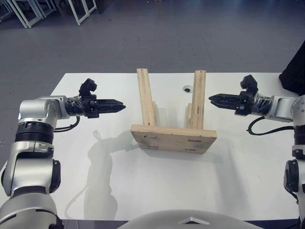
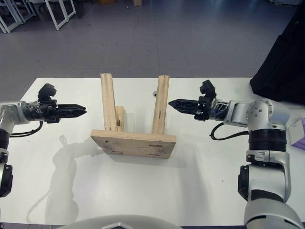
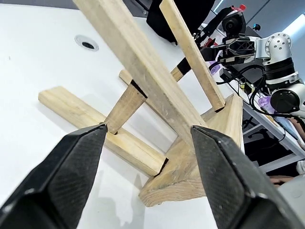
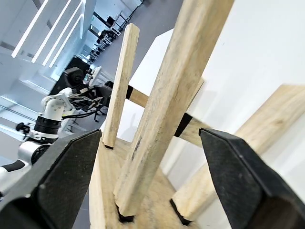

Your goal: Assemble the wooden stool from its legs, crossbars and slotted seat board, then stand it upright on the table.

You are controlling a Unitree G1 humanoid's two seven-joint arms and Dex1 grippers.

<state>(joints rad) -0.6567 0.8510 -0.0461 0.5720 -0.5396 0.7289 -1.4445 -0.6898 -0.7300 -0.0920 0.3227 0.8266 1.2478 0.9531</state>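
The stool [image 1: 174,138] lies on its side at the middle of the white table [image 1: 238,181]. Its seat board [image 2: 133,143] stands on edge facing the robot, and the legs [image 1: 145,95] point away toward the far edge.

From the head views, the left end effector [image 1: 121,107] hovers to the stool's left and the right end effector [image 1: 212,98] to its right. Each points inward at the legs and stays apart from the wood. Those views show the slots in the seat board's face, but not how wide either end effector is spread.

The wrist views do show that. The left one's fingers [image 3: 62,176] are wide apart and hold nothing, and so are the right one's fingers [image 4: 238,176]. They also show a crossbar [image 3: 125,102] joining the legs, and the leg ends seated in the board.

Bare table lies between the stool and each end effector, with a broad strip from the seat board to the near edge. A round cable port [image 1: 188,88] sits in the table between the legs, nearer the far edge.
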